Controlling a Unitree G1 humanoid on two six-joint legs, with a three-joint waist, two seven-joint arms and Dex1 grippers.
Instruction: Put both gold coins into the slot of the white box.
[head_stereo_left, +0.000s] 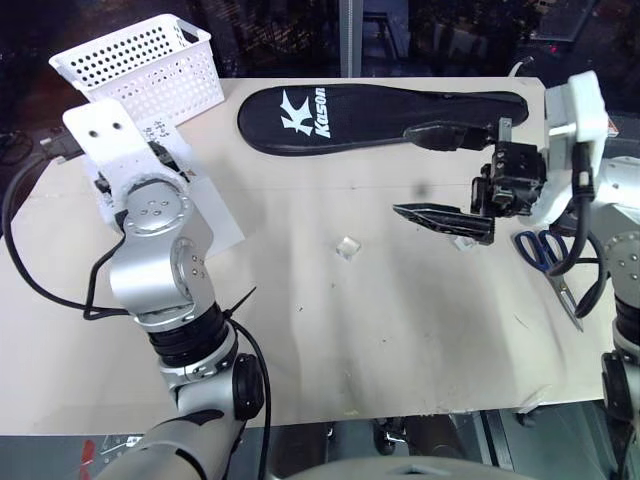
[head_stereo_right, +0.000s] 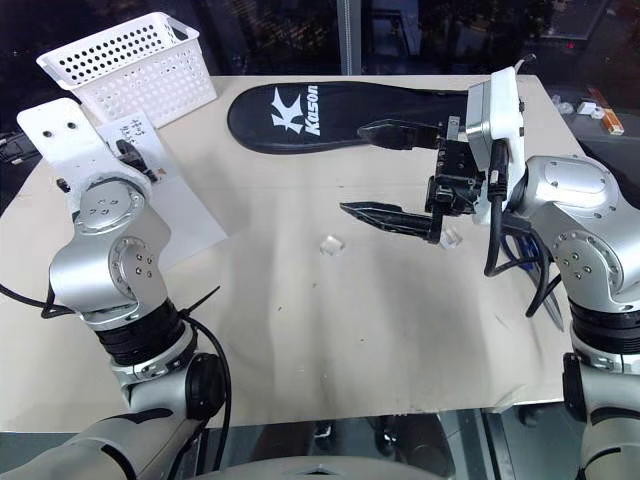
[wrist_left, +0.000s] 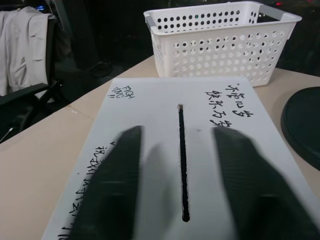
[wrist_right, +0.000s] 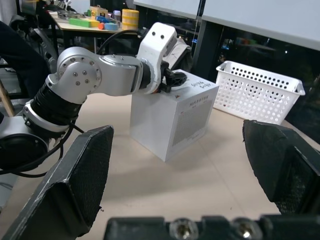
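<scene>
The white box (wrist_right: 170, 125) stands at the table's left, next to the basket, with handwriting on its top. My left gripper (wrist_left: 178, 135) hovers just over that top, open. Its two fingers (wrist_left: 122, 185) straddle the thin black slot (wrist_left: 182, 160), and nothing shows between them. A tiny pale glinting piece, apparently a gold coin (head_stereo_left: 347, 248), lies on the table's middle. My right gripper (head_stereo_left: 400, 170) hangs open and empty above the table at the right, pointing left. A second small pale bit (head_stereo_left: 463, 243) lies under it; I cannot tell what it is.
A white perforated basket (head_stereo_left: 140, 65) sits at the back left, close behind the box. A long black Kason bag (head_stereo_left: 380, 115) lies across the back. Blue-handled scissors (head_stereo_left: 545, 250) lie near the right edge, beside my right arm.
</scene>
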